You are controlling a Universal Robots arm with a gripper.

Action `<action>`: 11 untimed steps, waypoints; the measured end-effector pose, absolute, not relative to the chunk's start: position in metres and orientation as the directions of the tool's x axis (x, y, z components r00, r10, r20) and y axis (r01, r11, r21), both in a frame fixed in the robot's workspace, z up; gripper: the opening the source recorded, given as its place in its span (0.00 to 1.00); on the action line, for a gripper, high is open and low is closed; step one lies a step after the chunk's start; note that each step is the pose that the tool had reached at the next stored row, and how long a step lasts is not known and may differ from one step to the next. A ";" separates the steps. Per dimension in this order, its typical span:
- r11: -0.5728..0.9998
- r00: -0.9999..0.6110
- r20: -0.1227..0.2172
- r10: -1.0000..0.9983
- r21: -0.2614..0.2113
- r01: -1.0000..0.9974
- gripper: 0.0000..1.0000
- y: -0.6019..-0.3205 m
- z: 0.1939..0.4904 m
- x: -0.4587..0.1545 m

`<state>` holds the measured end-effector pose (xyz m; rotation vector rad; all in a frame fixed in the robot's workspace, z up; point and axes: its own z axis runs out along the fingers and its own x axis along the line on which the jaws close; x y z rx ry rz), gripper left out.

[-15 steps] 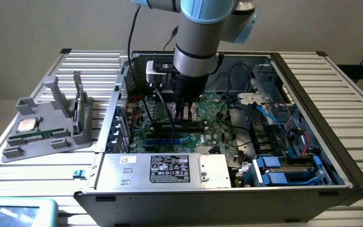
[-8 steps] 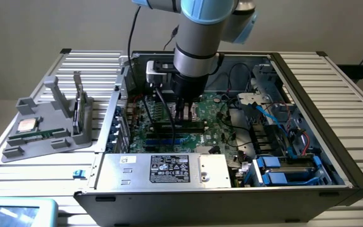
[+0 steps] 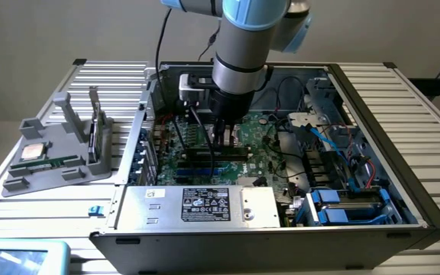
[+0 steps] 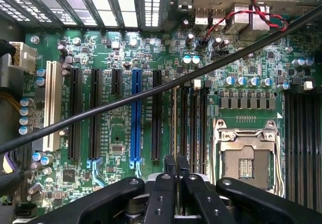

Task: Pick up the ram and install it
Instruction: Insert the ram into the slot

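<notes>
**Risks**
1. The ram (image 3: pixel 204 152) lies lengthwise along the memory slots (image 4: pixel 193 118), at or just above them. Whether it is seated cannot be told. If its edge is off the slot line, downward force would likely flex the stick or chip the slot.
2. A black cable (image 4: pixel 151 95) runs diagonally across the wrist view, between the camera and the motherboard (image 3: pixel 270 129). It could catch on the tool and be dragged.
3. The open CPU socket (image 4: pixel 246 158) sits just beside the slots. A sideways slip could strike its contacts.

**Pose**
- The arm drops almost vertically into the open computer case (image 3: pixel 373 114), with the wrist over the middle of the board and the tool pointing straight down.
- The gripper (image 4: pixel 175 164) has its 2 fingers drawn nearly together with only a thin gap between them. It is judged to be clamped on the ram near mid-length.
- The power supply (image 3: pixel 197 203) is near the tool but apart from it.
</notes>
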<state>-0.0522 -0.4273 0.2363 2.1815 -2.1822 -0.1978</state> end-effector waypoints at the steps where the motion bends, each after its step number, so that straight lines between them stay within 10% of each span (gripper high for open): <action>1: -0.003 -0.004 -0.055 -0.998 0.126 -0.992 0.11 -0.427 0.236 -0.052; 11: -0.004 -0.005 -0.055 -0.998 0.148 -0.989 0.11 -0.427 0.236 -0.051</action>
